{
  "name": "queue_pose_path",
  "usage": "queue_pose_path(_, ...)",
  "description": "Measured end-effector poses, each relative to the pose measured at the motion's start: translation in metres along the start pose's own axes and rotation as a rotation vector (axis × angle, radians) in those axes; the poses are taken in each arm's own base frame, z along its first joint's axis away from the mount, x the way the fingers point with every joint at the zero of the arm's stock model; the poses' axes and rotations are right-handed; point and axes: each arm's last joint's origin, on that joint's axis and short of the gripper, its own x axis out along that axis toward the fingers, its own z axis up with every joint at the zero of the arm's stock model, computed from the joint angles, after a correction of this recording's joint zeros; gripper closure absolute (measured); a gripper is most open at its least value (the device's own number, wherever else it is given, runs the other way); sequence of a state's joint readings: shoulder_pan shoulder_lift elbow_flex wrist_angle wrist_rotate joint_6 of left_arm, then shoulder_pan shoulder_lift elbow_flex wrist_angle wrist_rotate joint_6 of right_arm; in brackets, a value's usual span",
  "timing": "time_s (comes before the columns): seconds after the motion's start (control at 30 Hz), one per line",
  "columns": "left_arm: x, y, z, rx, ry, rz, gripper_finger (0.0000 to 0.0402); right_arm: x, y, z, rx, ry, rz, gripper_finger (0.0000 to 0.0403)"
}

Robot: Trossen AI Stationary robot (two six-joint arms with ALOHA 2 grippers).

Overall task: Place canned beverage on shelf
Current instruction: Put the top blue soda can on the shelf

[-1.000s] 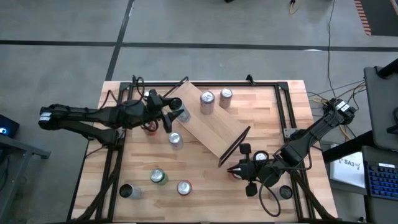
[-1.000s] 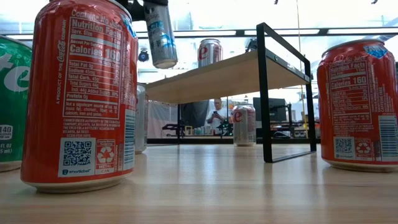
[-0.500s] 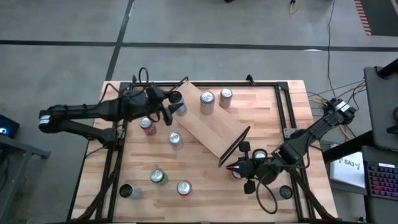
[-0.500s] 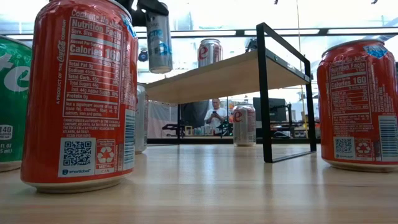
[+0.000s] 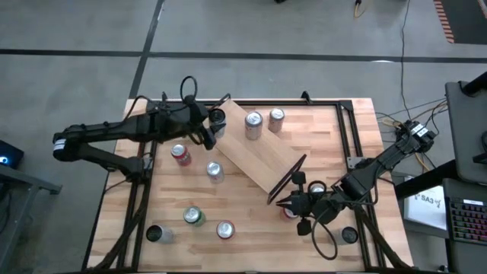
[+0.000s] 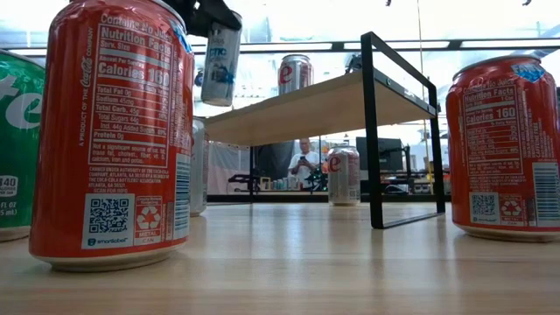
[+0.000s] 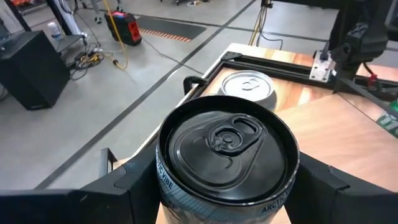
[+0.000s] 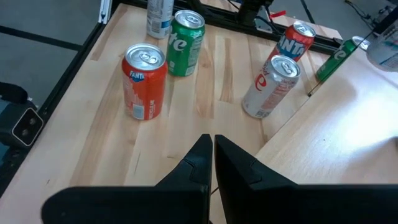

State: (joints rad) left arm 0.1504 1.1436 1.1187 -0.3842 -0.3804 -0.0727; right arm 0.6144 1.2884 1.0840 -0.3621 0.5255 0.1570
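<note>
One can (image 5: 253,125) already stands on the shelf (image 5: 259,156); another is in the air. Left gripper (image 5: 209,129) clamps a tall silver can (image 6: 220,63) by its sides, carried tilted above the shelf's far-left end, presumably to clear the board edge before setting down. Lettering on its rim reads "ARCTIC VIBE". Right gripper (image 5: 288,204), fingers pressed together and empty, waits near the table's front right. Nearby cans read Fanta (image 8: 293,40) and "Nutrition Facts, Calories 160" (image 6: 115,131).
</note>
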Motion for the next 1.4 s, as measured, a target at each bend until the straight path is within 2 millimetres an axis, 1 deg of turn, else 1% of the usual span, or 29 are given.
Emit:
queue_pose_path(0.27,0.008,0.001,0.000,-0.048,-0.008,0.014,0.0162,0.000,0.000,0.000,0.000,0.000,0.000,0.0394)
queue_pose_path(0.47,0.013,0.000,-0.010,-0.050,-0.007,0.015,0.0162,0.000,0.000,0.000,0.000,0.000,0.000,0.0394)
queue_pose_path(0.57,0.014,-0.001,-0.013,-0.051,-0.001,0.016,0.0162,0.000,0.000,0.000,0.000,0.000,0.000,0.0394)
queue_pose_path(0.97,0.013,-0.001,-0.012,-0.063,-0.032,0.012,0.0162,0.000,0.000,0.000,0.007,0.000,0.000,0.0394)
queue_pose_path(1.1,0.017,-0.001,-0.020,-0.069,-0.054,0.006,0.0162,0.000,0.000,0.000,0.007,0.000,0.000,0.0394)
queue_pose_path(1.23,0.018,-0.003,-0.027,-0.085,-0.096,-0.037,0.0162,0.000,0.000,0.000,0.007,0.000,0.000,0.0394)
queue_pose_path(1.4,0.020,-0.003,-0.035,-0.089,-0.080,-0.035,0.0162,0.000,0.000,0.000,0.007,0.000,0.000,0.0394)
